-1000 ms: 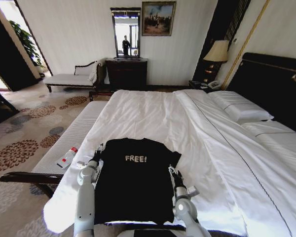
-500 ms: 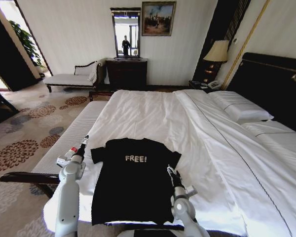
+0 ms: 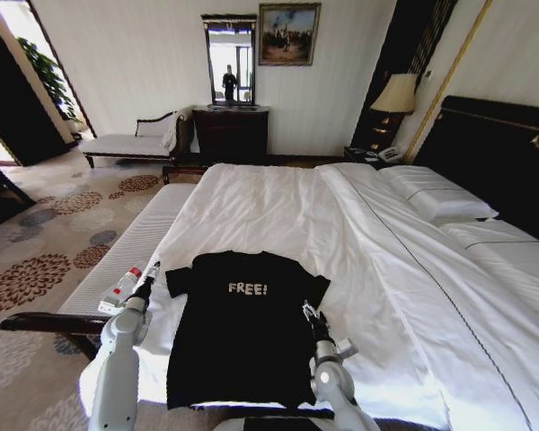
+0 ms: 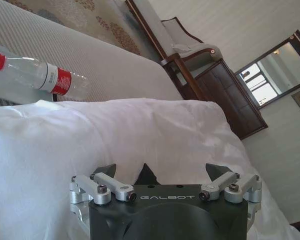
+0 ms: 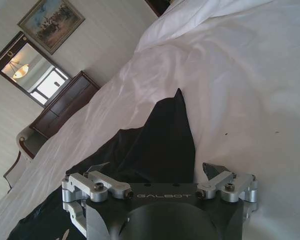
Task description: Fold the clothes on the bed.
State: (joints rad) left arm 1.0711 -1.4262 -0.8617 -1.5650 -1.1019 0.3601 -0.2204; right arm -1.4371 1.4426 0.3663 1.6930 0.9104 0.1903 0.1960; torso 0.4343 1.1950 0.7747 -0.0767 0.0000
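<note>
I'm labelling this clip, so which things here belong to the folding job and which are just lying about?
Job:
- black T-shirt, spread flat
- bed
- left hand, open, beside the shirt's sleeve
- right hand, open, at the other sleeve

Lying about:
- water bottle on the bench
- lamp
- chaise longue

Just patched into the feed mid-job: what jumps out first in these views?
A black T-shirt with white "FREE!" lettering lies spread flat at the near edge of the white bed. The left gripper hovers off the shirt's left sleeve, fingers open, toward a red-capped water bottle on the bench. The right gripper sits open at the shirt's right side, just below the sleeve.
</note>
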